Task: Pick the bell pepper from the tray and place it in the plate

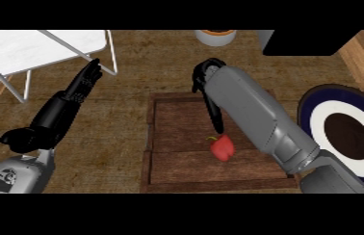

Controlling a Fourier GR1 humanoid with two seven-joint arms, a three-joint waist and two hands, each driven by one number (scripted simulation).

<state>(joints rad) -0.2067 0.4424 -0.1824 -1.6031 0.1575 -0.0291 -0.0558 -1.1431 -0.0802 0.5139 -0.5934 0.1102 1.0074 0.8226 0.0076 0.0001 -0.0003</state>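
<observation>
Your right forearm slants over the tray; right hand unclenched, fingers straight, tips by the pepper. It lies mid-tray, stem far-left, long axis near-far. Left hand unclenched, leftward.

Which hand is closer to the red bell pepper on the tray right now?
Right. The right hand hangs over the tray, its fingers pointing at the bell pepper right beside them. The left hand rests open off the tray's left side, far away.
</observation>
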